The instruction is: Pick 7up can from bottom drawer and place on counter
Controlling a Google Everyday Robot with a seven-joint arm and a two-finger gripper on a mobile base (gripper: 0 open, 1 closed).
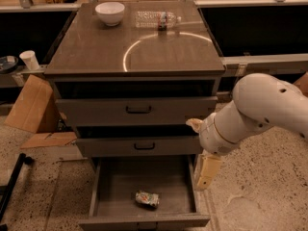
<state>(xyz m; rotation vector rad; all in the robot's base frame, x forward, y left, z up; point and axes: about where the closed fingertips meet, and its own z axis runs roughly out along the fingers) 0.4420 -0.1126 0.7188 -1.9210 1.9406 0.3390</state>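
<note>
1. Our gripper (pixel 203 182) is spread open; it shows as one tan piece, carrying nothing.
2. It hangs tip-down just outside the right wall of the open bottom drawer (pixel 144 221), below the middle drawer (pixel 110 147).
3. The can (pixel 147 198) lies on its side on the drawer floor, near the front, apart from the gripper.
4. On the counter (pixel 91 52) sit a bowl (pixel 109 12) and a bottle (pixel 156 19) lying flat.
</note>
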